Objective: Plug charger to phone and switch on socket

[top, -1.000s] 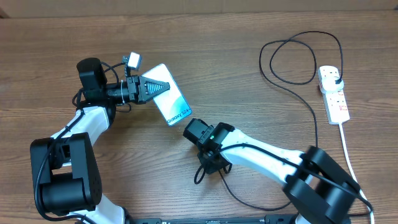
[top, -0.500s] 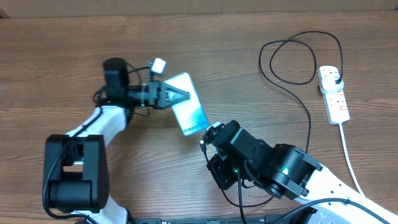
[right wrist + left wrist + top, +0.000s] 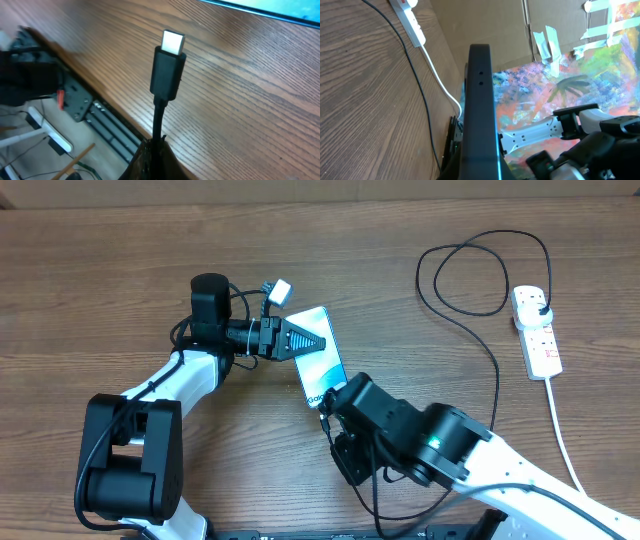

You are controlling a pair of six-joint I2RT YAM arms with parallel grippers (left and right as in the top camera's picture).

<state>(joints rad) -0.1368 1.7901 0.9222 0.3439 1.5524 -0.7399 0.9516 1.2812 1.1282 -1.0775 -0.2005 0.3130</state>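
My left gripper (image 3: 305, 342) is shut on the phone (image 3: 322, 366), a slim slab with a lit blue-teal screen, held above the middle of the table. In the left wrist view its dark edge (image 3: 480, 100) stands upright between my fingers. My right gripper (image 3: 156, 150) is shut on the charger cable just behind its connector tip (image 3: 169, 65), which points up toward the phone's lit edge (image 3: 270, 7). In the overhead view the right gripper (image 3: 335, 405) sits right at the phone's near end. The black cable (image 3: 497, 370) runs to a black plug (image 3: 537, 302) in the white socket strip (image 3: 535, 330).
The socket's thick white cord (image 3: 565, 440) trails toward the table's near right edge. The charger cable loops at the far right (image 3: 470, 275). Cardboard and a colourful surface show beyond the table in the left wrist view (image 3: 560, 85).
My left gripper has carried the phone to the right. My right arm has swung round, bringing the connector tip up to the phone's near end.
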